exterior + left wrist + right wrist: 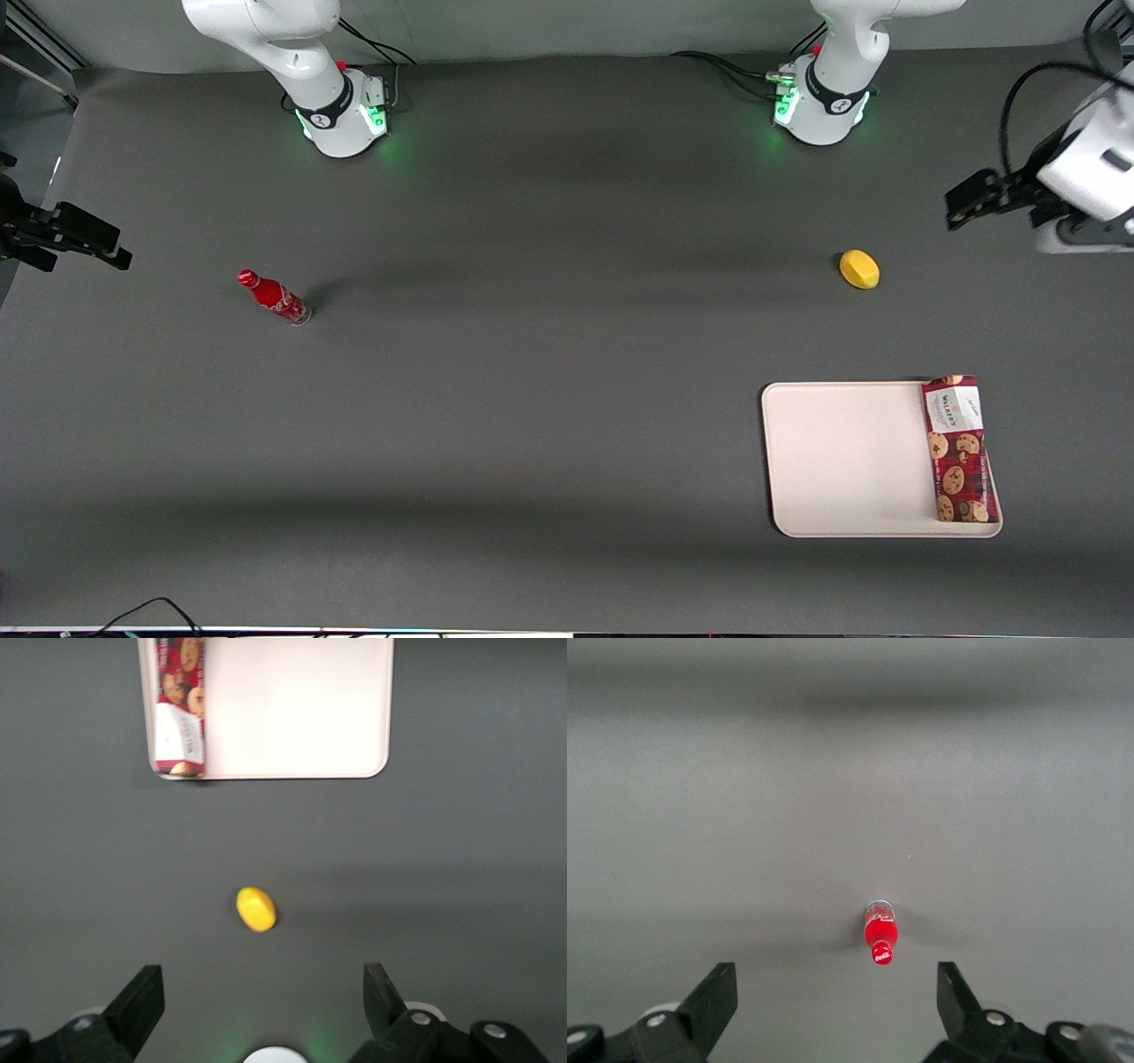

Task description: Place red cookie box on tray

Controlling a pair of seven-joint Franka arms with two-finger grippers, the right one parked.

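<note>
Front view: one red cookie box on tray | gripper seemingly wide, empty

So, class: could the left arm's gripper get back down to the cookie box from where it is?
Probably yes. The open gripper hangs above the table, and only a lemon lies between it and the box on the tray.

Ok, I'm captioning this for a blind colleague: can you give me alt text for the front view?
A red cookie box lies along one edge of a cream tray on a dark table, toward the working arm's end. The open gripper hangs apart, above the table, farther from the camera. A yellow lemon lies nearby; a red bottle stands toward the parked arm's end.
</note>
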